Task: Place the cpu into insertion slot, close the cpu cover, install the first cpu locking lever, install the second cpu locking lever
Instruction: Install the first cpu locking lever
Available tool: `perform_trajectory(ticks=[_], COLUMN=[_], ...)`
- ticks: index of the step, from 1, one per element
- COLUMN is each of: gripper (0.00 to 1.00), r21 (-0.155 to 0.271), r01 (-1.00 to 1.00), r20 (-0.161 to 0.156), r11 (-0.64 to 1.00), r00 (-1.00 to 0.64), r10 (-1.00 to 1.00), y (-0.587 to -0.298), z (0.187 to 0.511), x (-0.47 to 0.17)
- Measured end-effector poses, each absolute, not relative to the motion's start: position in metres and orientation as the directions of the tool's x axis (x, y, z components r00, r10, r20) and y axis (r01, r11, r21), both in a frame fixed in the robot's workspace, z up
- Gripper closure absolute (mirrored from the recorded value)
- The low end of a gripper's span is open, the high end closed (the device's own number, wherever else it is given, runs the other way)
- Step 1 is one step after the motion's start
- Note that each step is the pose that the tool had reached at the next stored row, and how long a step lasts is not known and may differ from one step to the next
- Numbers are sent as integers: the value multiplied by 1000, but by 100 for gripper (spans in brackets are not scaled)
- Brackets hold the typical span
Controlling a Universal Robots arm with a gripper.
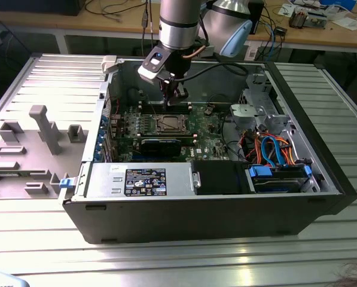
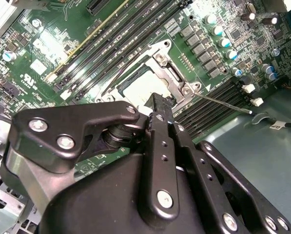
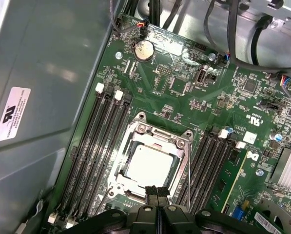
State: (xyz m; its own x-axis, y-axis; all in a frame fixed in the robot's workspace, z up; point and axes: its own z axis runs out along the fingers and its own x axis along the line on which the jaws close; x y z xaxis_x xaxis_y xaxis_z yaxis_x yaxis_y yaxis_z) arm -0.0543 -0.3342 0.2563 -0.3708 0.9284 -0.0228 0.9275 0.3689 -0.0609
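place: electronics lab | evidence: cable-strewn workbench; opened computer case on slatted metal table

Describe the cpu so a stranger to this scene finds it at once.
Inside the open computer case lies a green motherboard. Near its middle, between banks of long black slots, sits the silver cpu cover; the cpu is the only pale, flat square inside it.

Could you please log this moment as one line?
cpu: in insertion slot | cpu cover: down | gripper: shut, by slot edge
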Motion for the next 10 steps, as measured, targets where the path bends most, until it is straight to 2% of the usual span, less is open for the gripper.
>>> perform_trajectory(ticks=[10], gripper=[89], r21=[-61], r01=[920], r20=[-23], r11=[387], r00=[-389], r10=[921], y=[-334], z=[256], x=[-54])
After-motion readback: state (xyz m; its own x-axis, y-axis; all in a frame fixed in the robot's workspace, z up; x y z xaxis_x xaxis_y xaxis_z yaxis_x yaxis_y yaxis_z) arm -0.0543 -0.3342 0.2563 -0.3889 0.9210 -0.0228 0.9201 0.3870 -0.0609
